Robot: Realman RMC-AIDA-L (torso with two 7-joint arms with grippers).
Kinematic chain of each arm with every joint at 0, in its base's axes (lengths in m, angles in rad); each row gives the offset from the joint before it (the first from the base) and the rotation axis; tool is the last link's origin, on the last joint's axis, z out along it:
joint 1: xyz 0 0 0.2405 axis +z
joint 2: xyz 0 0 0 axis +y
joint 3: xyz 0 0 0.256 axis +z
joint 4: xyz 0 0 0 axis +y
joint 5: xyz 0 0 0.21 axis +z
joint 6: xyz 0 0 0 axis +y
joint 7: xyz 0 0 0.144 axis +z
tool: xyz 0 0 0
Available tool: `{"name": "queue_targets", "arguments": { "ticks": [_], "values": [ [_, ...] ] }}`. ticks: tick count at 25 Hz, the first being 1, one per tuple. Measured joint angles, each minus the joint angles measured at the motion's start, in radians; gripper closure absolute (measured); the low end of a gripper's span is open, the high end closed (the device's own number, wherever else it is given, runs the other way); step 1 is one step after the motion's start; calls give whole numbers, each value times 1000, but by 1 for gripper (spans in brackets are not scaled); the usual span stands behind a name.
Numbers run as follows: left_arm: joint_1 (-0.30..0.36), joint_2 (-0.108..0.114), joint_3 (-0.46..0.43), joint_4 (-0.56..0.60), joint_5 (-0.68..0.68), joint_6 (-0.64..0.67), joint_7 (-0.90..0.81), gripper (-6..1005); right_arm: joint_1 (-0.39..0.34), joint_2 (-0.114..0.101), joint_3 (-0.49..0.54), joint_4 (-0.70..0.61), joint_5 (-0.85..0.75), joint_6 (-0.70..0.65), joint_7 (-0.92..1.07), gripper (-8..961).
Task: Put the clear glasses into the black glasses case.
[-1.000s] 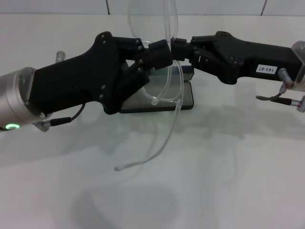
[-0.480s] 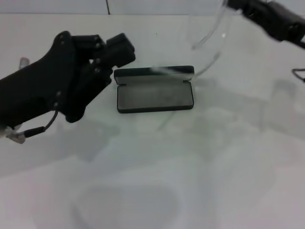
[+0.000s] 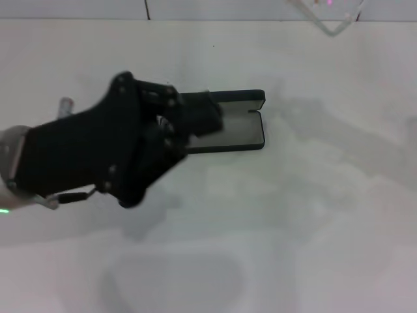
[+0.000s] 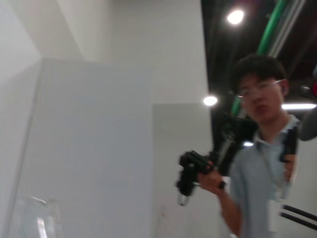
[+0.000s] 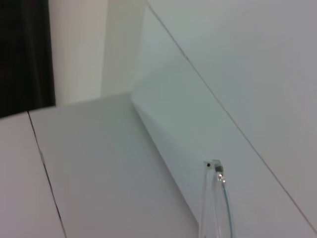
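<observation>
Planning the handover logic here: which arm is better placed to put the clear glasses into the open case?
Probably the right: the clear glasses show by its wrist camera, lifted. The left claw hangs over the black glasses case, blocking it.

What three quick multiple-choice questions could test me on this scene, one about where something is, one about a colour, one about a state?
1. Where is the left gripper?
A. Over the left part of the black glasses case
B. At the table's near edge
C. Out of view

2. What colour is the case?
A. Orange
B. Black
C. White

3. What state is the case in?
A. Shut
B. Open with glasses inside
C. Open, with its visible part bare

Answers: 1 A, the head view shows the dark gripper covering the case's left end. 2 B, its rim and lid are black. 3 C, the lid stands raised and the clear glasses show only at the top edge of the view.
</observation>
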Motion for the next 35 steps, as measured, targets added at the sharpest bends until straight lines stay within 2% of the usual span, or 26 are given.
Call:
{"name": "queue_targets", "arguments": {
  "ticks": [2, 7, 14, 20, 35],
  "values": [
    [-29, 0, 71, -2, 0, 0, 27, 952, 16, 1, -15, 16, 3, -5, -7, 898],
    [-59, -1, 118, -8, 1, -6, 63, 952, 77, 2, -67, 77, 3, -3, -29, 898],
    [-97, -2, 117, -54, -8, -9, 64, 951, 108, 2, -152, 101, 28, 1, -51, 898],
    [-100, -2, 114, -56, -9, -23, 64, 951, 121, 2, -295, 93, 113, 42, -86, 898],
    [-103, -2, 113, -57, -13, -41, 64, 951, 157, 2, -411, 89, 107, 66, -114, 898]
  ]
}}
